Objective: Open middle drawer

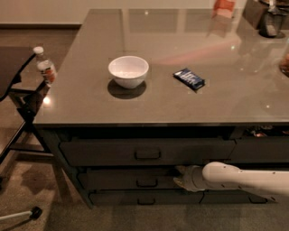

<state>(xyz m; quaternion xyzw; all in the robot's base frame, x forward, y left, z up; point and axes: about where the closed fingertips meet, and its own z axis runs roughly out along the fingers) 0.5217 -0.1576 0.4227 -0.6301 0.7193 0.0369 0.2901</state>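
Water bottle: the water bottle [45, 69] stands upright with a white cap, at 9 o'clock from the counter, just beside its left edge and at the rim of a dark side table [12, 67].
Counter: the grey glossy counter top [180, 40] fills most of the view above the drawer stack.
Bowl: the white bowl [128, 71] sits upright on the counter, at 9 o'clock from the snack packet and well apart from it.
Top drawer: the top drawer [99, 152] has the tallest front and lies directly under the counter edge.
Middle drawer: the middle drawer [113, 179] lies at 6 o'clock from the bowl, between the top drawer and the bottom drawer [113, 198]. Its loop handle [147, 182] sits at the centre of its front.
Snack packet: the dark blue snack packet [189, 79] lies flat and askew on the counter.
Gripper: the gripper [179, 177] is at the middle drawer's front, at 3 o'clock from the loop handle, near it but apart. I cannot tell how far open it is or whether it has hold of anything.
Arm: the white arm [244, 179] comes in from 3 o'clock, nearly level, and points toward 9 o'clock across the drawer fronts.
Far corner: an orange box [223, 6] and a dark vessel [271, 20] stand at 1 o'clock on the counter.
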